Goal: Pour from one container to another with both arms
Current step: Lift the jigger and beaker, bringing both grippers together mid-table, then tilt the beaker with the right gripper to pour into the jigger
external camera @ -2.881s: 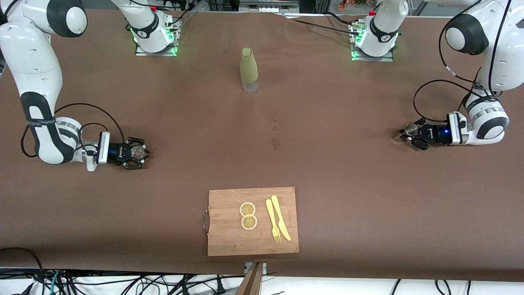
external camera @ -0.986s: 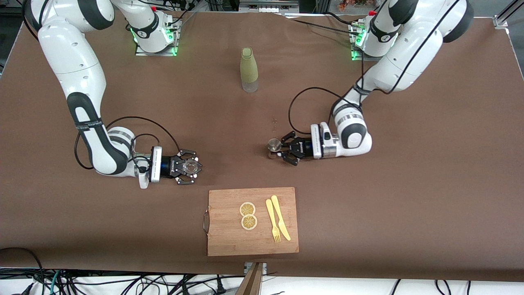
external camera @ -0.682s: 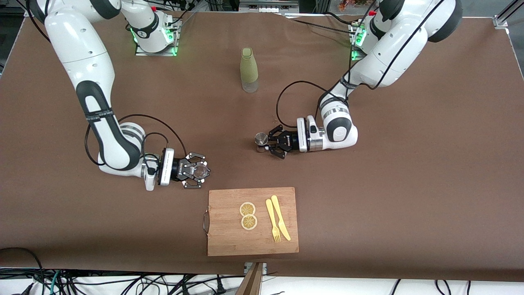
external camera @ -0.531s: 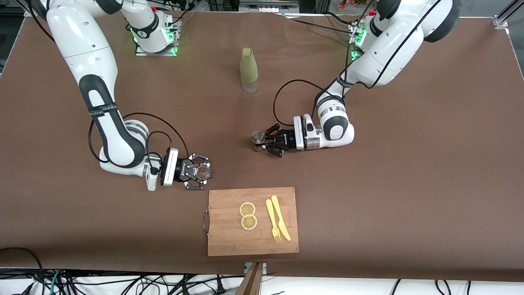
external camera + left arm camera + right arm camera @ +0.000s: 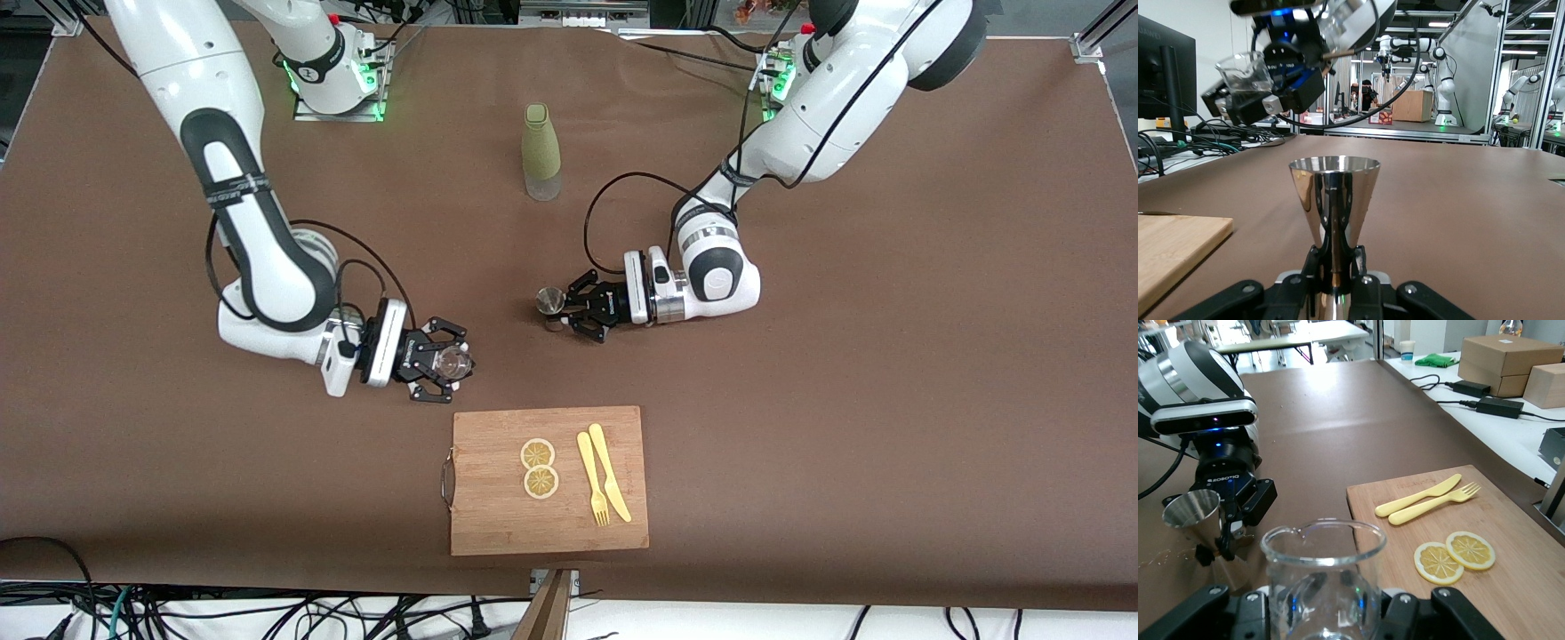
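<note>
My left gripper is shut on the waist of a steel double-cone jigger, held upright over the middle of the table. The left wrist view shows the jigger standing straight up from the gripper. My right gripper is shut on a clear glass beaker, held over the table just off the cutting board's corner. In the right wrist view the beaker fills the foreground, with the jigger a short way off. Both vessels are apart from each other.
A wooden cutting board lies near the table's front edge, with two lemon slices and a yellow plastic fork and knife on it. An olive-sleeved bottle stands between the two bases.
Both arms have swung in from the table's ends toward the middle, each carrying its vessel. The jigger and the beaker are now much closer together.
</note>
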`<state>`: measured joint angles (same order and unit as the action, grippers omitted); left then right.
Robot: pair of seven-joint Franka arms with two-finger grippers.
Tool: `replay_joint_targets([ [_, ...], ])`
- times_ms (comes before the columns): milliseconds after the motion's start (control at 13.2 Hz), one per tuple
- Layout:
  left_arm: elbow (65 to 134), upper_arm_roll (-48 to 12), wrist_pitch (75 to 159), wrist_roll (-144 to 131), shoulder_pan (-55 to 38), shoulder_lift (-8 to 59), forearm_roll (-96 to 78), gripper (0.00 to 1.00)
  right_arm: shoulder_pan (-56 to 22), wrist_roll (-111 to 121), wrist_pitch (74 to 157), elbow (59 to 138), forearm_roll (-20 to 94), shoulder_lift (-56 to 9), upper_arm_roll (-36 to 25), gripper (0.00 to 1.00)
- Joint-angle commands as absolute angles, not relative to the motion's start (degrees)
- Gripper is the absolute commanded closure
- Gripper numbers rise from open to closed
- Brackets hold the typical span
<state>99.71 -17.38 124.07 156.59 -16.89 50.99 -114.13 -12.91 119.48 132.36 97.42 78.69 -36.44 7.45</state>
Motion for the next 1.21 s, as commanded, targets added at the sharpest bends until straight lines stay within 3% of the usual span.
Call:
replay_joint_targets([
  [0, 97.04, -17.75, 127.61, 162.51, -18.54, 52.55, -117.6, 1.0, -17.3, 117.77, 138.58, 100.37, 77.87, -34.1, 7.03, 1.0],
  [606, 94.31, -17.75, 130.17, 160.93, -20.39, 53.53, -119.79, 1.0, -23.73, 117.95, 148.97, 110.38, 77.87, -25.94, 7.12, 1.0],
  [1137, 93.87, -17.75, 131.04, 160.84, -20.57, 53.61, -119.88, 1.0, -28.74, 120.58, 160.74, 112.85, 77.87, -25.58, 7.21, 1.0],
])
